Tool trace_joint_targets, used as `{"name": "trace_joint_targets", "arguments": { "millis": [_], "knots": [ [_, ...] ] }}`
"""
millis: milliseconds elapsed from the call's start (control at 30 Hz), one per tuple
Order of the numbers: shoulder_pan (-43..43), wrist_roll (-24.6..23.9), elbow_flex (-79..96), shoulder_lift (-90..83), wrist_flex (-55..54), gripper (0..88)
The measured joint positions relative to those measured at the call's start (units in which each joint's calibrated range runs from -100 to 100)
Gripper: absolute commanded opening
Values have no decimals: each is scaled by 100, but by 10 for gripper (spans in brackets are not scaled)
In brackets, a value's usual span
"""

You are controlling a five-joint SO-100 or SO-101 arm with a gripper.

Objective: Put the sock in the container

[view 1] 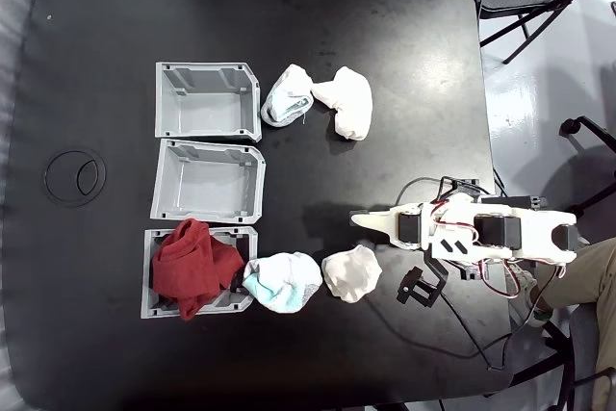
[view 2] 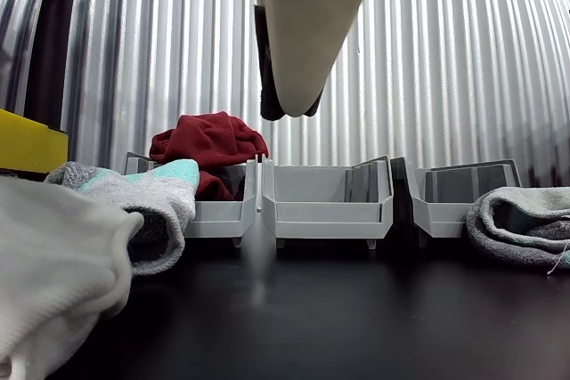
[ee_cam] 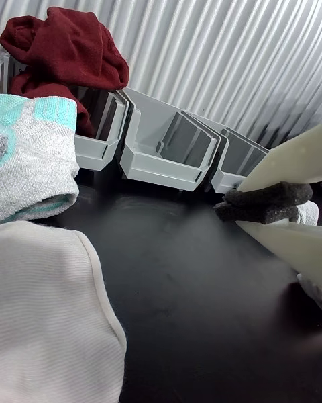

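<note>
- White sock [view 1: 350, 273] is lying near the tabletop's [view 1: 385, 26] bottom edge in the fixed view.
- Gripper [view 1: 358, 220] is hovering just above-right, fingers together, holding nothing.
- Middle container [view 1: 211, 181] is sitting open.

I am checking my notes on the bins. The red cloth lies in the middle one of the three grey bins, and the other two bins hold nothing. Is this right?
Not quite. In the fixed view the red cloth lies in the bottom bin of the row, not the middle bin. The middle bin and the top bin hold nothing.
</note>
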Motion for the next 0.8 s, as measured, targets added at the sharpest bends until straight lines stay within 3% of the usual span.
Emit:
{"name": "trace_joint_targets", "arguments": {
  "millis": [533,800],
  "knots": [
    [-21,0,0,0,0,13],
    [-720,0,-27,0,0,12]
  ]
}}
